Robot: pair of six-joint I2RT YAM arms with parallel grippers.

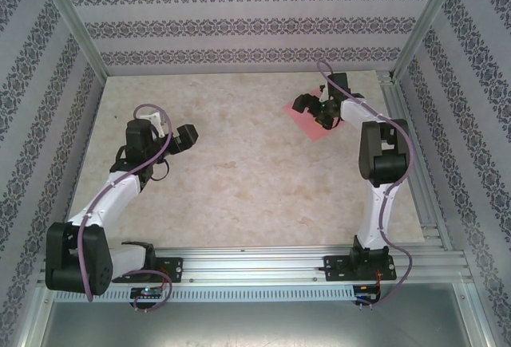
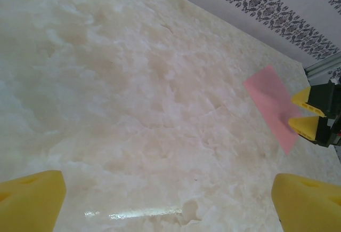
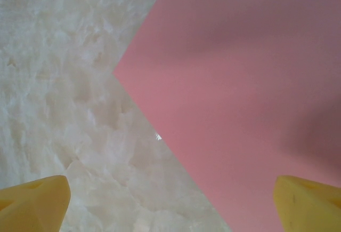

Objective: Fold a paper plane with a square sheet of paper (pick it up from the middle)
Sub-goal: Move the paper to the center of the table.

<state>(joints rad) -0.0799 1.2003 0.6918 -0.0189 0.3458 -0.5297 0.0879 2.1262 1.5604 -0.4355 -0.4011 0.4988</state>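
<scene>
A thin pink-red square sheet of paper is being seen flat at the marbled bench's far right, turned diamond-wise, one corner pointing left, neither axis longer. The right pincer is being held apart just above it, the left pincer apart, well away.

From above, the right gripper sits over the square sheet of paper and hides much of it, so I cannot tell if they touch. In the right wrist view the sheet runs off the top and right edges, and the yellow fingertips are cut off at the bottom. In the left wrist view the right gripper is cut off by the right edge and covers part of the sheet. The left gripper has its fingertips cut off at the bottom there too.
</scene>
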